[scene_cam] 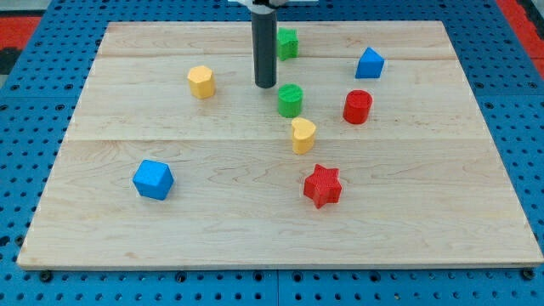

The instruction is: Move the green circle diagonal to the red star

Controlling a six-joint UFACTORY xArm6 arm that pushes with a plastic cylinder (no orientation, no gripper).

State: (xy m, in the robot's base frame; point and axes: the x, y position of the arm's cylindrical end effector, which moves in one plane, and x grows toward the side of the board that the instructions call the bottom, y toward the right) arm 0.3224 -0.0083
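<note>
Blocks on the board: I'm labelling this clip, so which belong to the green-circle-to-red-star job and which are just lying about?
In the job:
green circle
red star
my tip, just up-left of the green circle

Lying about:
yellow heart
red cylinder
yellow hexagon
blue cube
blue block
green block, behind the rod

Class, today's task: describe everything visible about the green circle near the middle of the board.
The green circle is a short, upright cylinder of matte, plastic-looking material with a flat round top. It stands on the wooden board, just above the yellow block and left of the red cylinder. My tip sits close to its upper left; whether they touch cannot be told.
</note>
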